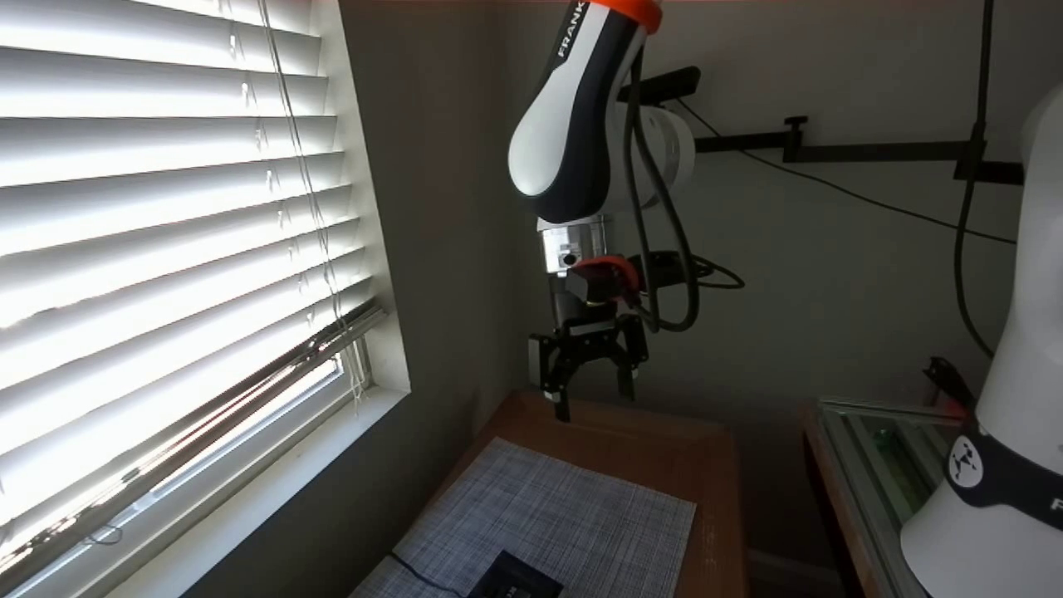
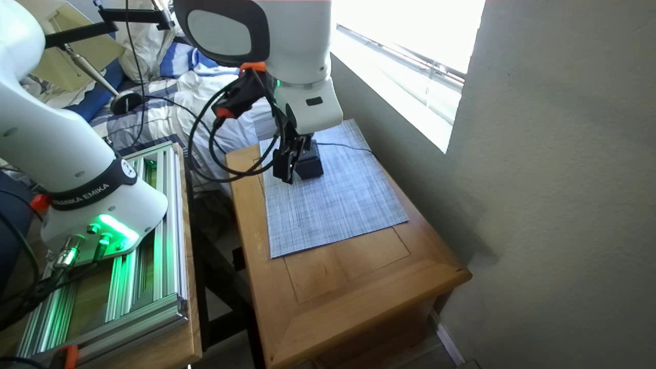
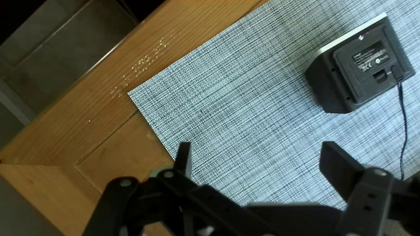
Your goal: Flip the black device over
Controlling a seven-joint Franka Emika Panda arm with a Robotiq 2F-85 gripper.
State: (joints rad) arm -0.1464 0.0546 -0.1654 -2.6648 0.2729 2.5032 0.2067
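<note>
The black device (image 3: 361, 65) lies on the grey grid-lined mat (image 3: 229, 98), at the upper right of the wrist view. A face with a printed label and a plugged-in cable is up; one edge is pale. It shows partly at the bottom of an exterior view (image 1: 515, 577), and partly hidden behind the gripper in an exterior view (image 2: 310, 166). My gripper (image 3: 256, 146) is wide open with nothing between its fingers. It hangs above the mat, apart from the device, as an exterior view also shows (image 1: 594, 401).
A thin black cable (image 3: 404, 131) runs from the device across the mat. The mat lies on a wooden table (image 2: 348, 287) beside a wall (image 2: 538, 179) and a window with blinds (image 1: 166, 208). The arm's metal base frame (image 2: 169, 230) stands alongside the table.
</note>
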